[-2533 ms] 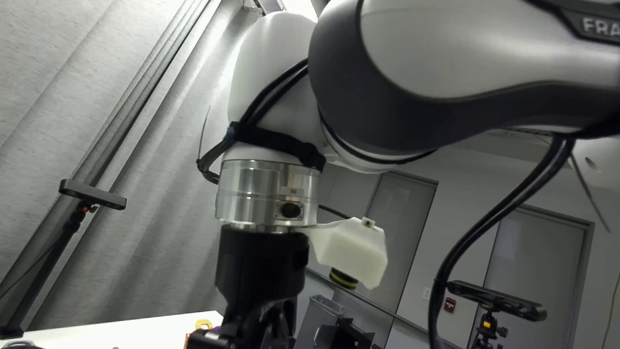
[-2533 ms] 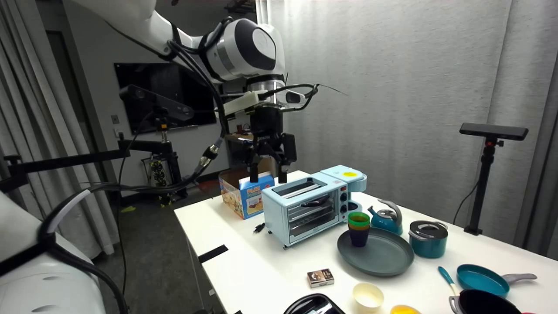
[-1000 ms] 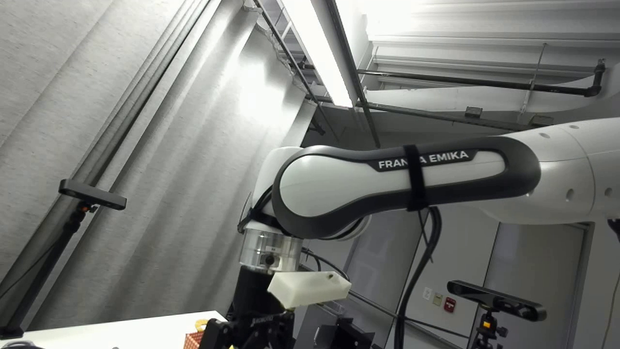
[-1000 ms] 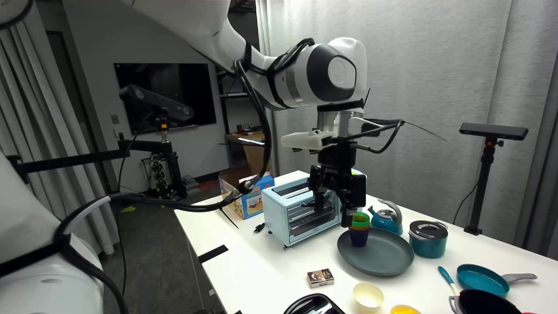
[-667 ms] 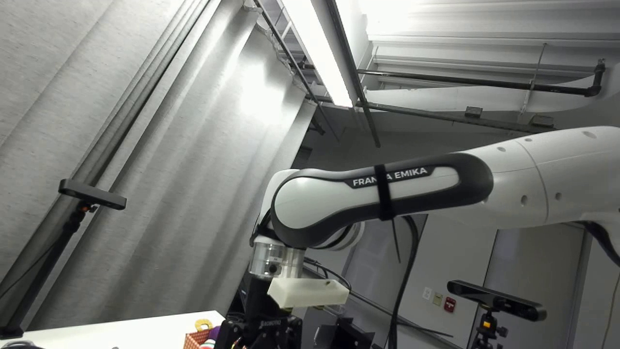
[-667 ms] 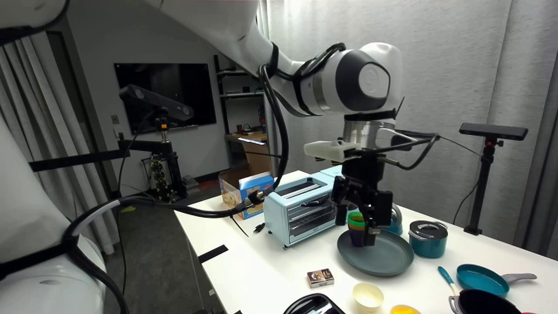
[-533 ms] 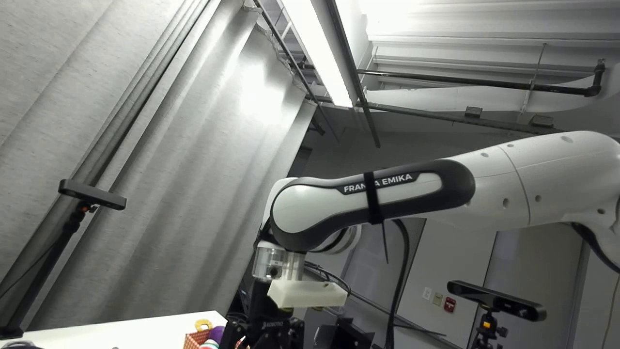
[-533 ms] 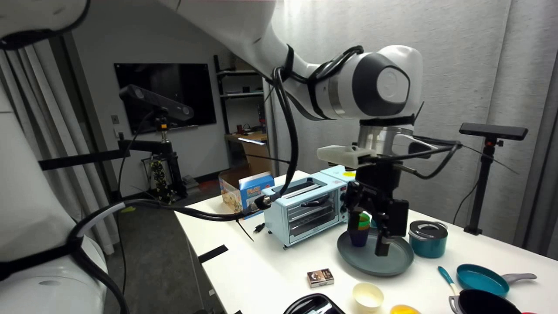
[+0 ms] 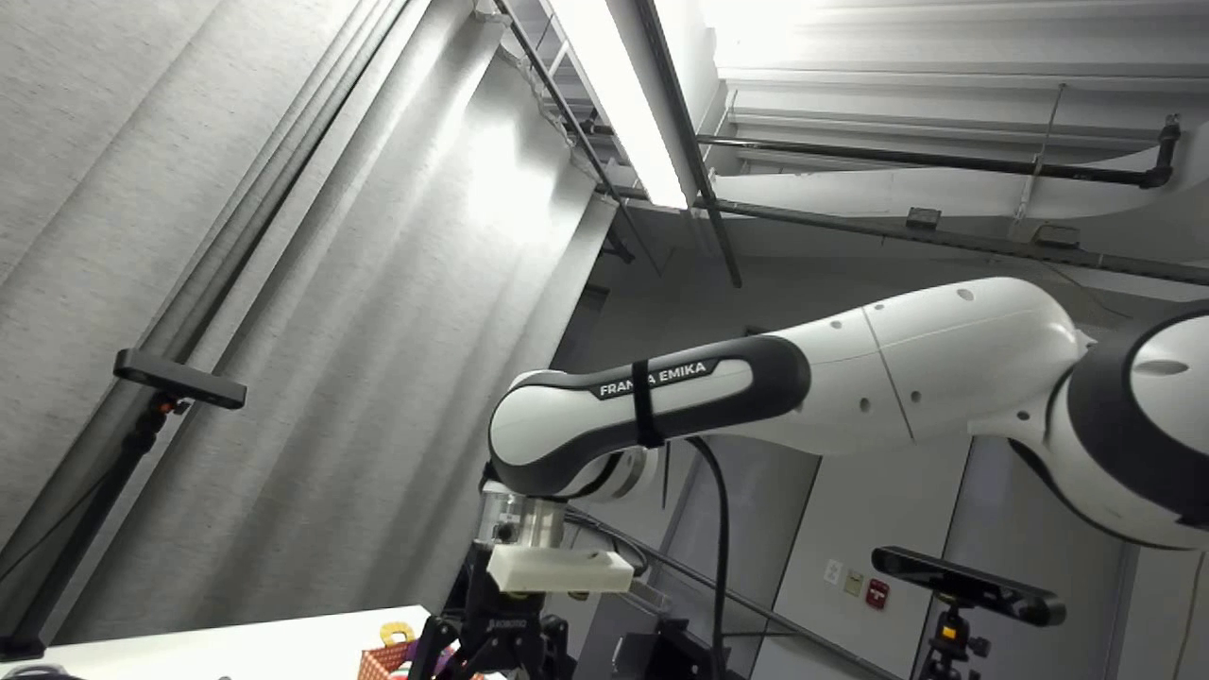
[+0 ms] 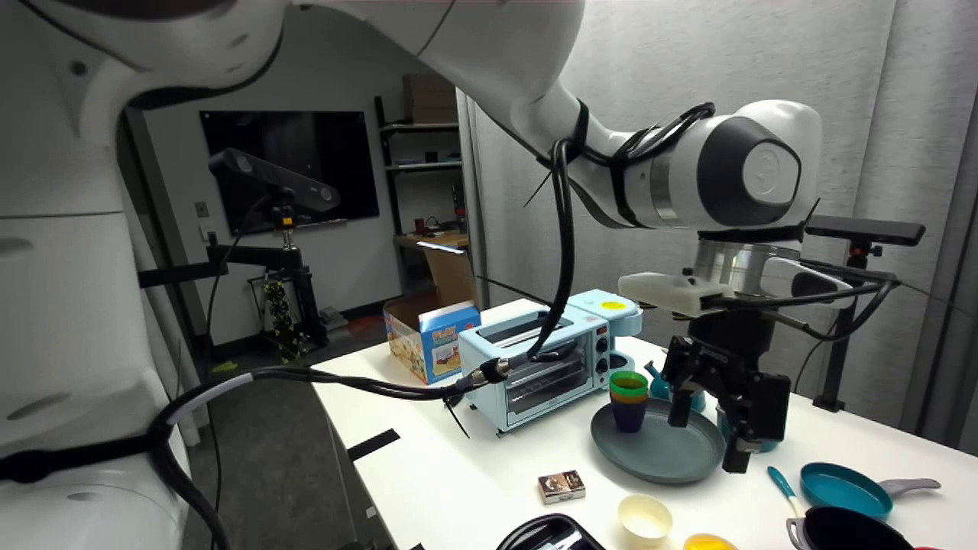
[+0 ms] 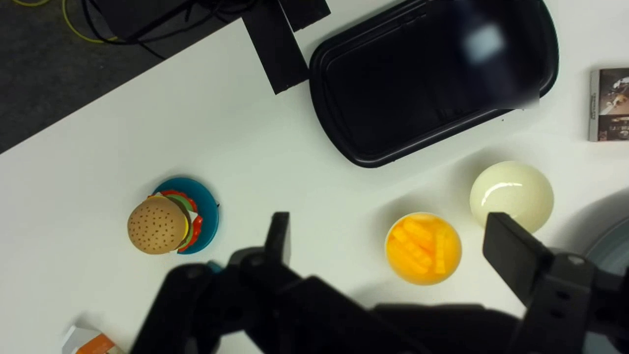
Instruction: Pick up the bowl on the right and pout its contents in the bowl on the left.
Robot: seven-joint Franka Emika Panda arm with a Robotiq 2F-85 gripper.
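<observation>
Out over the table hung the arm, sloping down to a bent wrist, gripper pointing down, and those fingers were wide apart! In the wrist view the bowl of yellow sticks sat on the table, framed between the fingers, with the cream bowl just beside it, partly hidden behind one fingertip.

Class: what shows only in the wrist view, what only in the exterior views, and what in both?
Only the wrist view shows the toy burger.
Only the exterior views show the toaster oven, stacked cups and reddish basket.
The wrist view and an exterior view share the open gripper, cream bowl, bowl of yellow strips and black tray.
</observation>
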